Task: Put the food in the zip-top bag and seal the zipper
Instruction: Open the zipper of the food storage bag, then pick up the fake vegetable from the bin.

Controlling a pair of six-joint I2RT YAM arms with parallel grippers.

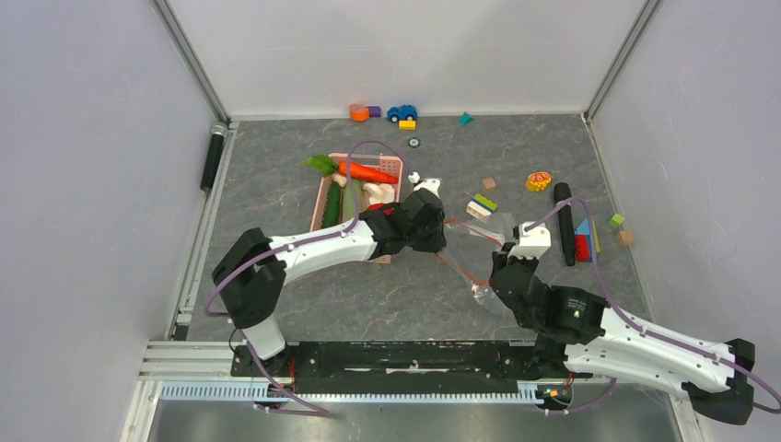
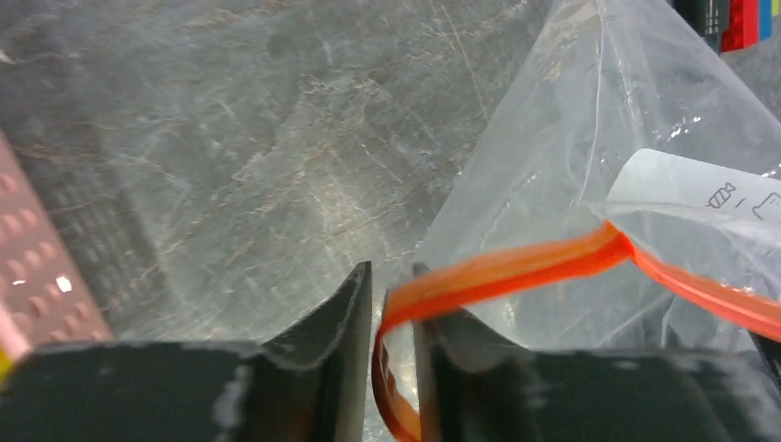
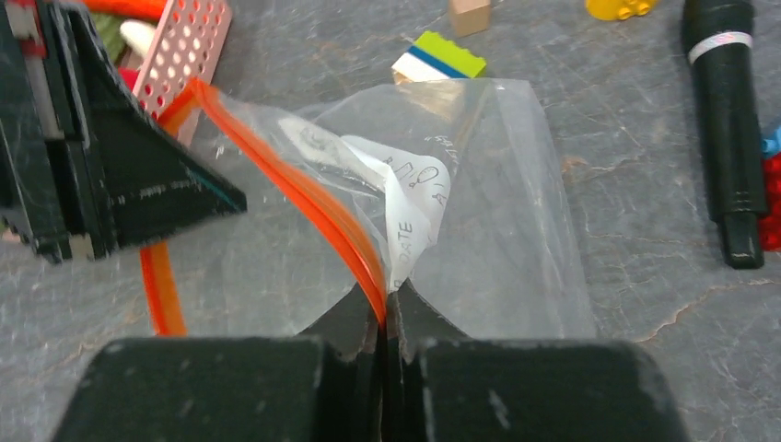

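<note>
Grey tabletop (image 1: pixel 304 304): pink basket (image 1: pixel 324 195) beside bag (image 1: pixel 493 230), blocks (image 1: pixel 481 204) behind.

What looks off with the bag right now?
The zip-top bag is empty and crumpled, lifted between both grippers. Its zipper is twisted: the right gripper pinches it, the left gripper has one loop between its fingers. The food sits in the pink basket.

1. Zip-top bag (image 3: pixel 497 203): clear, white printed label, lifted off the table mid-scene, crumpled and tilted, mouth pulled apart.
2. Zipper (image 2: pixel 516 267): orange-red strip, unsealed; one lip pinched in left claw (image 2: pixel 391 304), other in right claw (image 3: pixel 387 308).
3. Food: orange carrot (image 1: pixel 367 171) with green leaves lies across pink basket (image 1: pixel 391 164); green cucumber (image 1: pixel 332 207) and white pieces inside. None in bag.
</note>
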